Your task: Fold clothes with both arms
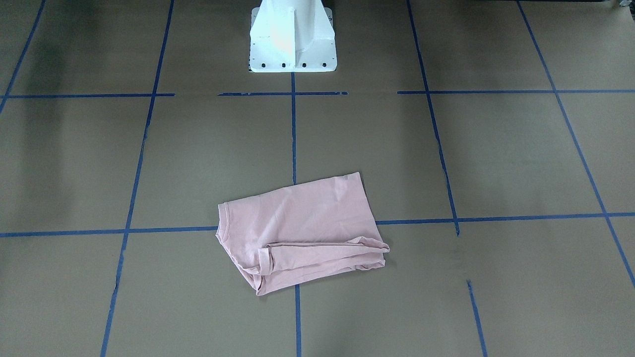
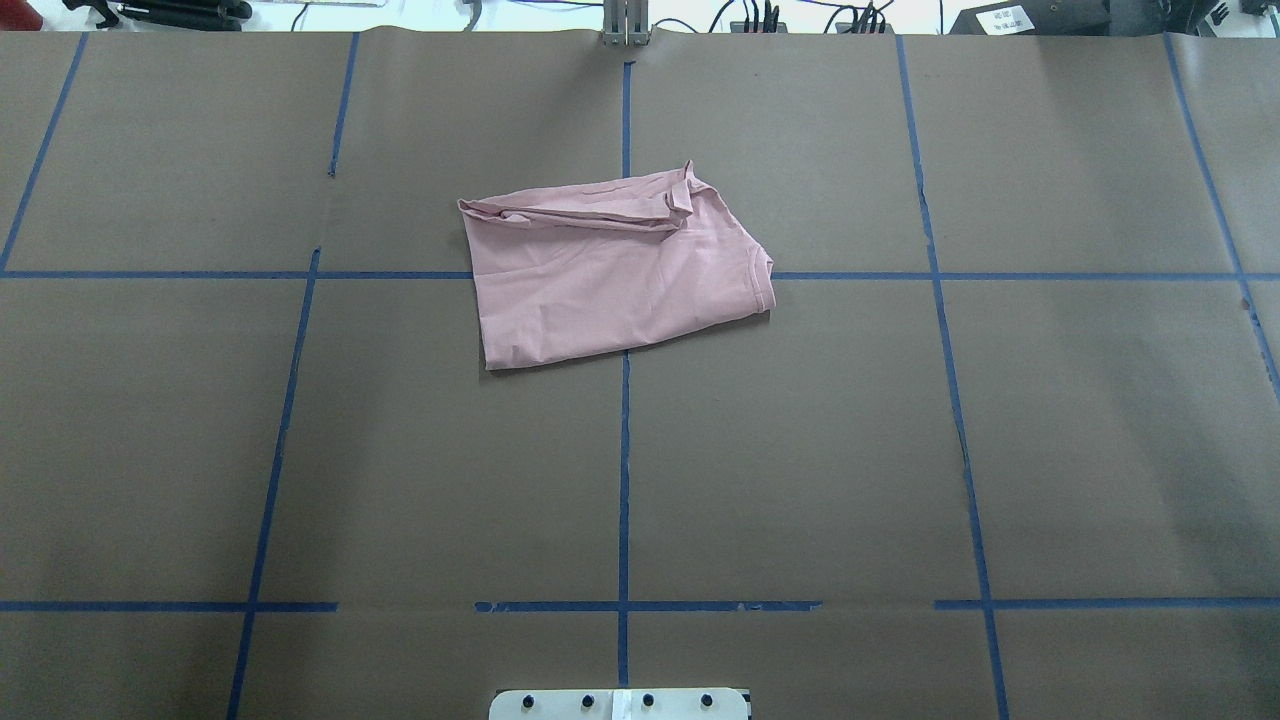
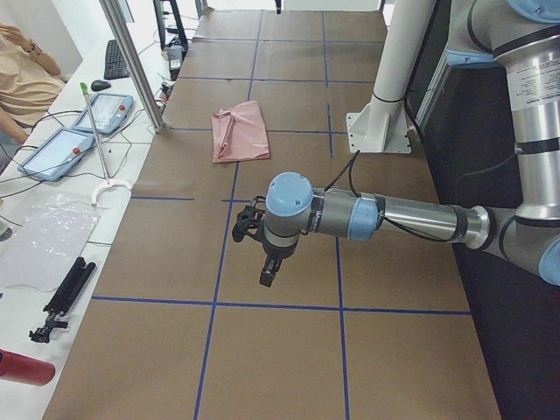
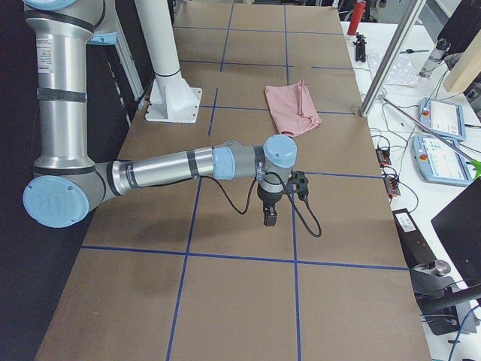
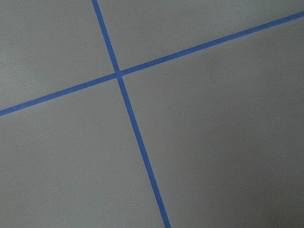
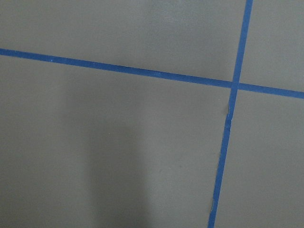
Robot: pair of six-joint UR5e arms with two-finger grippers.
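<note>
Toward the far middle of the desk | pink T-shirt lies folded into a compact packet, one edge rumpled | left hand, right hand hang well apart from it; spread or pressed together, we cannot tell | we judge folding nearly finished

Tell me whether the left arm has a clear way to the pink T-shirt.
Probably yes: the left gripper hangs over the table, apart from the T-shirt, and nothing stands between them. Reach itself is unproven.

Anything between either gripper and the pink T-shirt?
Nothing visible. Only bare brown paper with blue tape lines lies between the pink T-shirt and the left gripper or the right gripper.
</note>
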